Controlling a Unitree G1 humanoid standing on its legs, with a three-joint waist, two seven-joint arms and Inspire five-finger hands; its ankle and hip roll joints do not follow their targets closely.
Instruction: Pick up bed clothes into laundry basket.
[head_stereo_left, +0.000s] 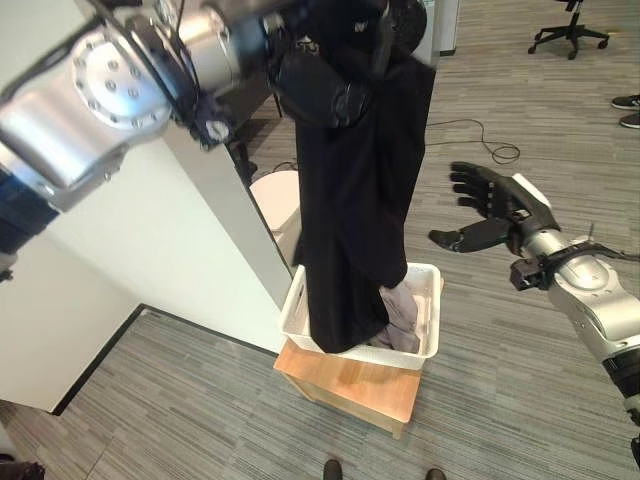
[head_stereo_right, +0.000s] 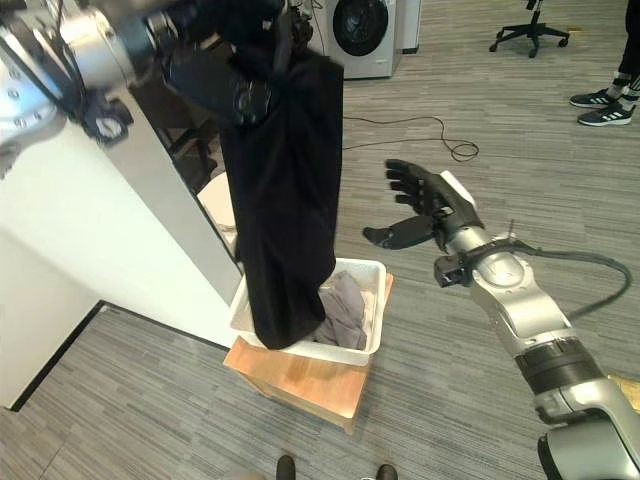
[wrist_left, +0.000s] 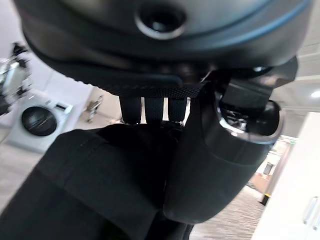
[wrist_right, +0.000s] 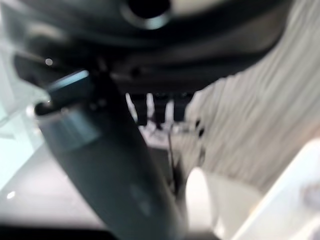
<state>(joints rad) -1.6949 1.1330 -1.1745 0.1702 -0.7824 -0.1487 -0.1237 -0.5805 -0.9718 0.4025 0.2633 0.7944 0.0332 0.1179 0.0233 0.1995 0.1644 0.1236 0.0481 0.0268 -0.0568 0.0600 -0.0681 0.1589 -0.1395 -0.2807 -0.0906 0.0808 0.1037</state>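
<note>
Black garment (head_stereo_left: 355, 210) hangs long from my left hand (head_stereo_left: 320, 90), whose fingers are curled round its top, held high; its lower end hangs above the white laundry basket (head_stereo_left: 425, 350), with pale grey clothes (head_stereo_left: 403, 315) already inside. That basket sits on a small wooden stand (head_stereo_left: 350, 385). My right hand (head_stereo_left: 490, 205) hovers apart, fingers spread, holding nothing.
</note>
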